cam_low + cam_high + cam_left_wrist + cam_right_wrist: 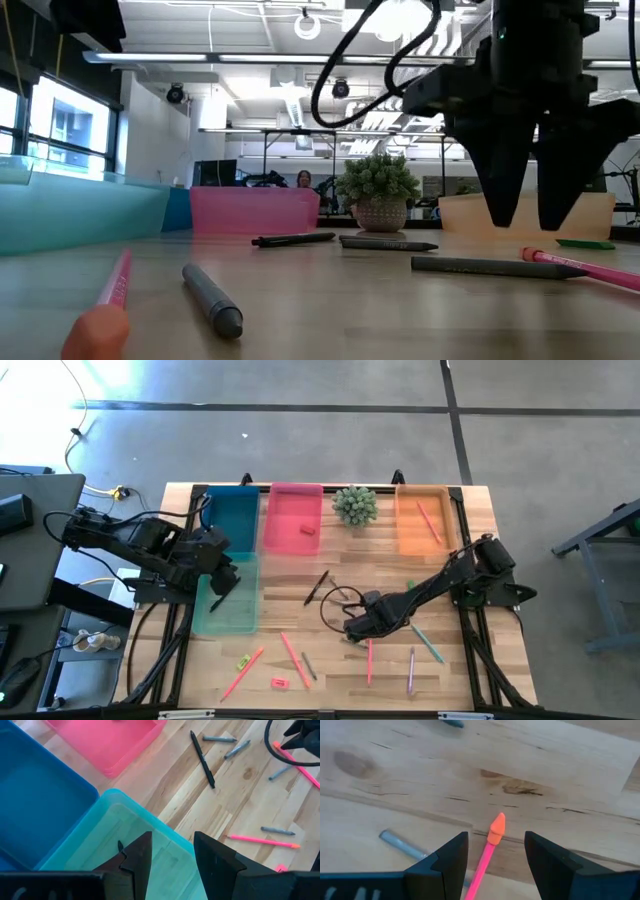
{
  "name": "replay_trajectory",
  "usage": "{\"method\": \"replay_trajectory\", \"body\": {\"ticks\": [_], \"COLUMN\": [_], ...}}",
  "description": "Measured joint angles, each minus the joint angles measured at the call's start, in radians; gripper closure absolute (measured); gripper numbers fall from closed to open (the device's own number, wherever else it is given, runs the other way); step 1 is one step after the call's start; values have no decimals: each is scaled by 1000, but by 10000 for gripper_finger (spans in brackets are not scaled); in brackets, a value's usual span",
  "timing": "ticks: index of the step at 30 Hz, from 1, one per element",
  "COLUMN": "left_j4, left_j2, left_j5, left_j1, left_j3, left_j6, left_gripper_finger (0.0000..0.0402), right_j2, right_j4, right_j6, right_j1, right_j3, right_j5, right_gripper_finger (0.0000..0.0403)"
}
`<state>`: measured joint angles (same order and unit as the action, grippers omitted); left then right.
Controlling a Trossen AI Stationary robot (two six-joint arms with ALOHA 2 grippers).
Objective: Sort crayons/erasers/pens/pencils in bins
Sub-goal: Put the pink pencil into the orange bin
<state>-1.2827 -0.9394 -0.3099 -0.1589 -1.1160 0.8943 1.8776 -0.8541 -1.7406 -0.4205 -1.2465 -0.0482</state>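
Note:
My right gripper point(355, 630) point(528, 215) points straight down, open, low over the table's middle. Its fingers stand on either side of the orange eraser tip point(496, 827) of a pink pencil point(369, 660) that lies flat on the wood; they touch nothing. My left gripper point(220, 588) point(172, 850) hangs open and tilted over the pale teal bin point(240, 622), with nothing between its fingers. The blue bin point(230, 518), the pink bin point(293, 510) with a red eraser point(307, 530) and the orange bin point(412, 532) with a pink pencil point(428, 520) stand along the far edge.
A spiky green plant point(355, 505) stands between the pink and orange bins. Loose on the wood lie a black pen point(316, 587), pink pencils point(243, 672) point(294, 658), a purple pencil point(411, 670), a teal stick point(427, 643), grey sticks point(402, 845) and small erasers point(279, 682) point(243, 660).

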Motion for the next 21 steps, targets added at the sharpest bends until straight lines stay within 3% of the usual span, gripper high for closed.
{"method": "replay_trajectory", "body": {"ticks": [6,21], "left_j4": [0,0], "left_j2": [0,0], "left_j5": [0,0], "left_j1": [0,0], "left_j3": [0,0], "left_j6": [-8,-35], "left_gripper_finger": [268,268], "right_j2": [39,66], "right_j4": [14,4], "right_j6": [-14,-11], "right_j1": [-1,-1], "right_j3": [0,-1], "right_j5": [0,22], "right_gripper_finger": [225,340]}}
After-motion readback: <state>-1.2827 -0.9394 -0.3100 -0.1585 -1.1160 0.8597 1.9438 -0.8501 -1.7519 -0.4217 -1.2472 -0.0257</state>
